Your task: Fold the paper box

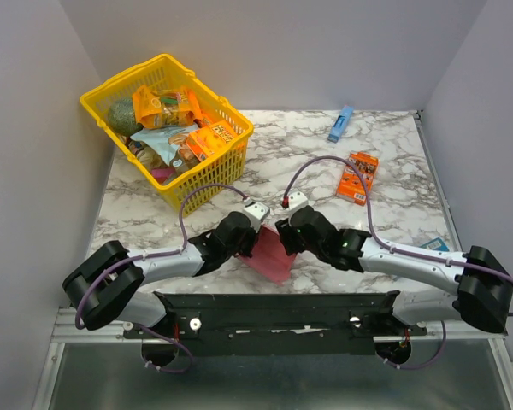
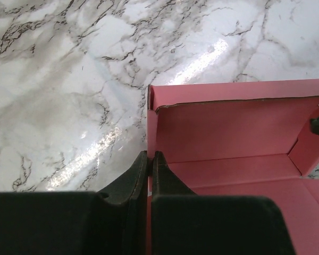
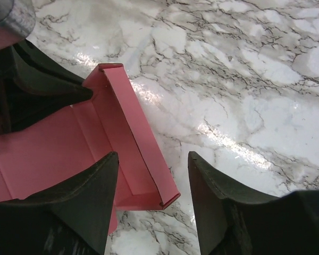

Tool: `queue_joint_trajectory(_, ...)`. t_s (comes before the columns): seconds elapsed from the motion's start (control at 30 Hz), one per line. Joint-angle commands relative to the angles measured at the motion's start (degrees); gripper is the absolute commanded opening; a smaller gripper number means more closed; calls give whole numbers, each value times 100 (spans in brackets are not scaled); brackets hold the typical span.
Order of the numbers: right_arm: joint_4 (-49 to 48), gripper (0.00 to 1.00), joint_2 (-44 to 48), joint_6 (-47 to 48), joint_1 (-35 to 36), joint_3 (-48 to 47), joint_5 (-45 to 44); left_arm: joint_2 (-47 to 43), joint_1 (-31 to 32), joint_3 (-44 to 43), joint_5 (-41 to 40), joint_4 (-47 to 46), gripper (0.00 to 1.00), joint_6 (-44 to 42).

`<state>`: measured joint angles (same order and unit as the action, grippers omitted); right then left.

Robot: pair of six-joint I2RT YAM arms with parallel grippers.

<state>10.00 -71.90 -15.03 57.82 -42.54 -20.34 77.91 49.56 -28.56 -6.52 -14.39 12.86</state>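
Pink paper box (image 1: 272, 254) half hidden from above; partly erected. My L gripper (image 2: 150, 158) pinches its side wall; R gripper (image 3: 153, 159) gapes wide over another.

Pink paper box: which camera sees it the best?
The left wrist view. There the pink paper box fills much of the picture, showing its raised walls and floor. The right wrist view shows only one end with a folded-up wall. The top external view shows just a small pink patch.
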Motion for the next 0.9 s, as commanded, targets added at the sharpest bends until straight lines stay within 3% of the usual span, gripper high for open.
queue_joint_trajectory(0.0,2,61,-140,369,27,-149,346,-57,-8,-220,327,279,0,-73)
queue_joint_trajectory(0.33,-174,45,-509,264,19,-61,189,49,-8,-493,468,534,0,-91)
queue_joint_trajectory(0.43,-191,35,-571,184,27,-43,-22,40,1,-537,547,560,0,-126)
queue_joint_trajectory(0.47,-183,27,-588,141,19,-43,-101,40,1,-563,547,578,0,-109)
queue_joint_trajectory(0.5,-174,23,-588,97,27,-52,-163,31,-8,-581,547,595,4,-100)
queue_joint_trajectory(0.57,-60,17,-641,-87,27,-61,-364,5,-8,-668,512,648,24,-65)
queue_joint_trajectory(0.6,-7,15,-659,-193,27,-70,-444,-30,-8,-712,477,666,45,-65)
queue_joint_trajectory(0.7,107,11,-659,-579,27,52,-681,-83,-8,-1054,222,806,67,-64)
queue_joint_trajectory(0.87,283,10,-580,-1317,18,238,-1007,-57,-113,-1995,142,973,85,-126)
